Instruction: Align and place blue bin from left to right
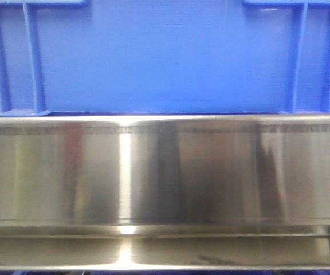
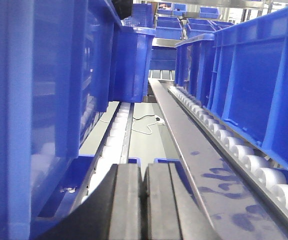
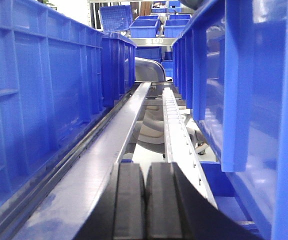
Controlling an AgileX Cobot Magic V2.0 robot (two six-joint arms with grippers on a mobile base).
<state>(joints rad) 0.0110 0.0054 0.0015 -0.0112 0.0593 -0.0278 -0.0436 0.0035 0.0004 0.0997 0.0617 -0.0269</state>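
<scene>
Here, the front view is showing the blue bin (image 1: 165, 57) filling the upper half of the frame. Its smooth flat side wall is facing the camera, with paired vertical ribs near each corner. It is sitting just behind a polished steel rail (image 1: 165, 172) that is running across the full width below it, and the bin's lower edge is meeting the rail's top line.

In the left wrist view, the left gripper (image 2: 143, 172) is pointing along a conveyor. Its two dark fingers (image 2: 126, 200) are pressing together with only a thin slit between them, holding nothing. A large near crate (image 2: 34, 100) is looming close on the picture's left. On the right, a row of ribbed crates (image 2: 254, 75) is resting on a roller track (image 2: 234, 147). A pale cable (image 2: 145, 122) is lying on the floor beyond.

In the right wrist view, the right gripper (image 3: 146, 172) is likewise closing on nothing, its pads nearly touching. A line of blue crates (image 3: 44, 90) is standing on the picture's left beside a long metal channel (image 3: 109, 145), and a smooth-walled crate (image 3: 254, 100) is sitting close on the right. Stacked bins (image 3: 149, 25) are showing far behind. Which crate in the wrist views is the bin of the front view — this cannot be told.
</scene>
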